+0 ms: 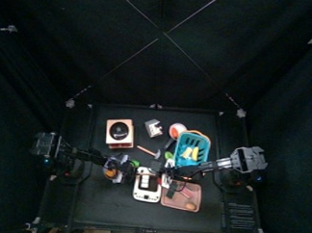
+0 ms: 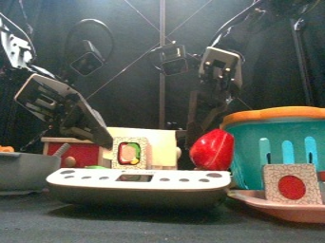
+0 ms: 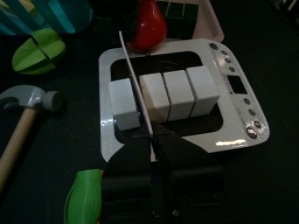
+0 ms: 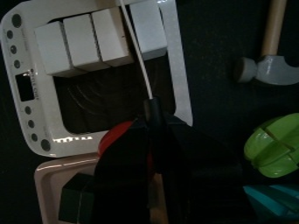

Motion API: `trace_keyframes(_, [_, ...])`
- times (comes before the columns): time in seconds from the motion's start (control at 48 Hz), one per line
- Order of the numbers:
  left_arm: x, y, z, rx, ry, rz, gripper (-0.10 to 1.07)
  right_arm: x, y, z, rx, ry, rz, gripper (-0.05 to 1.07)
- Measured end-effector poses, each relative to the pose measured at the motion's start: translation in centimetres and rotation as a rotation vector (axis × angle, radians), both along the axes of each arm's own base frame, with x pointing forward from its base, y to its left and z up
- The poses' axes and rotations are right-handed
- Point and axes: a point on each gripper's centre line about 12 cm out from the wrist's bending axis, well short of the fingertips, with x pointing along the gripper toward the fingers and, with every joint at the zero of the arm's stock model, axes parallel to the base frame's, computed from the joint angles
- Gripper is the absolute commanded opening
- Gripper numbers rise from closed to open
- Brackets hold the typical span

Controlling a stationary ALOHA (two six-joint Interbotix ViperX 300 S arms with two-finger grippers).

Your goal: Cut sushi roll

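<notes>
**Left jaws** (image 3: 149, 164): closed on the tip end of the knife's blade. The blade runs straight out from them, across the white tray (image 3: 230, 87).

**Right jaws** (image 4: 152, 114): drawn together to a point. The knife's black handle is between their tips. I cannot tell whether they pinch it.

**Roll** (image 3: 177, 92): white, lying in the tray just ahead of my left jaws, showing as four blocks side by side. The blade sits in the gap between the end block and the other three. From my right jaws the three blocks lie to one side of the blade and the single block to the other.

**Tray**: on the worktop (image 3: 47, 144), between my two pairs of jaws. One long rim has a row of buttons and a small display and the opposite rim is plain.

**Red toy** (image 3: 146, 26): beyond the far end of the blade as seen from my left jaws, and close beside my right jaws.

**Pink tray** (image 4: 56, 179): beside my right jaws, next to the white tray.

**Hammer** (image 3: 30, 101): on the worktop off to the side of my left jaws, apart from the white tray.

**Green halved piece** (image 3: 41, 52): beyond the hammer.

**Teal basket** (image 3: 47, 13): farther out than the green piece.

**Green object** (image 3: 87, 197): just beside my left jaws. I cannot tell what it is.
</notes>
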Motion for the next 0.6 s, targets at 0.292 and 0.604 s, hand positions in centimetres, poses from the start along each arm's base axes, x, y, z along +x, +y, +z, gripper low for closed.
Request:
trace_keyframes(0.292, [0.0,0.0,-0.4,0.000,0.011,0.000,0.35,0.1,0.1,-0.7,0.003,0.010,0.000,0.39])
trace_keyframes(0.604, [0.0,0.0,-0.6,-0.002,0.020,0.004,0.35,0.3,0.1,-1.0,0.009,0.013,-0.002,0.39])
